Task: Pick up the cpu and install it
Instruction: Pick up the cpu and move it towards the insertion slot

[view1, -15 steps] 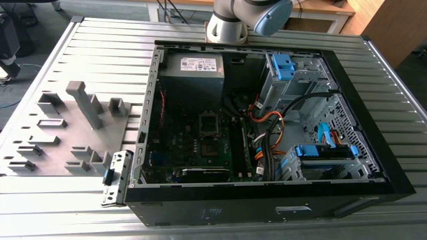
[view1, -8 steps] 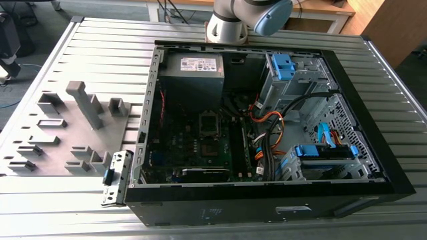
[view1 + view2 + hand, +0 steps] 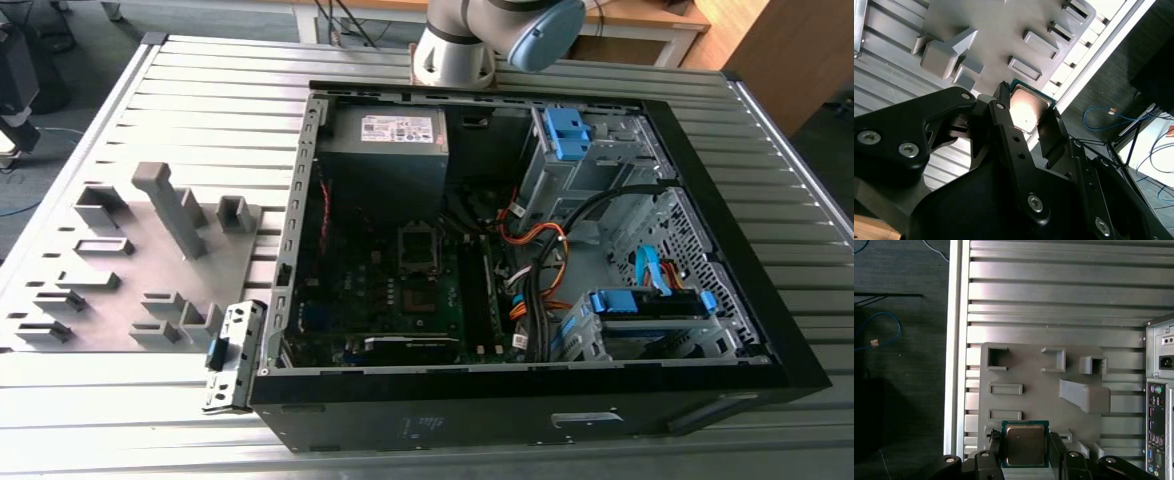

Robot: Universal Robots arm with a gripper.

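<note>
The cpu is clamped in the claw in the first wrist view. Its pale metal face is turned to the camera, and a green rim shows along the edge farthest from the claw's body. The fingers press on two opposite edges, closed only as far as the chip's width lets them. Well beyond the fingertips lies the grey plate with its raised pockets and one slanting block, on the ribbed bench. To one side of the claw is the back of the case. To the other side is the dark floor past the bench edge.

In the second wrist view the cpu is seen at a slant, caught between the two black fingers of the claw, whose tips touch its sides. The plate and bench lie far past the fingertips, apart from the chip.

In the exterior view the arm rises at the far edge of the bench. The case lies open, with the black socket on the board inside. The plate sits just beside it, on the exterior view's left.
</note>
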